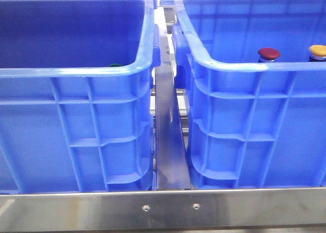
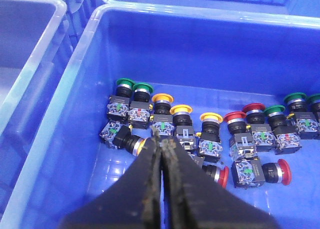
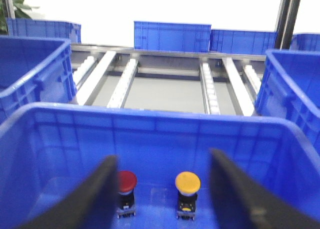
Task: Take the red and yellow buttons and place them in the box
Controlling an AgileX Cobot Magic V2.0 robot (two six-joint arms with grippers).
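Filling most of the front view, two ribbed blue plastic crates stand side by side on a brushed steel frame (image 1: 168, 208), a narrow metal rail (image 1: 170, 141) running between them. Over the rounded rim of the right crate (image 1: 254, 116) two domed caps show: the red button (image 1: 268, 53) and, beside it at the picture's right edge, the yellow button (image 1: 318, 51). Only a sliver of a green cap (image 1: 114, 65) peeks over the rim of the left crate (image 1: 76, 116).

From the right wrist, both buttons stand upright on the crate floor, the red button (image 3: 126, 181) and the yellow button (image 3: 187, 183) side by side but apart, each a smooth mushroom head on a dark body. The right gripper (image 3: 160, 189) is spread wide, its black fingers (image 3: 102, 189) flanking the pair, with nothing between them.

The left wrist looks into a crate (image 2: 60, 104) whose glossy floor holds a loose row of mushroom-head push buttons (image 2: 210, 134) with green, yellow and red caps, black collars and clear contact blocks; some stand, some lie on their sides. The left gripper (image 2: 161, 144) hangs above them with its dark, rough-edged jaws pressed together, empty, the tips over a tipped button (image 2: 122, 138).
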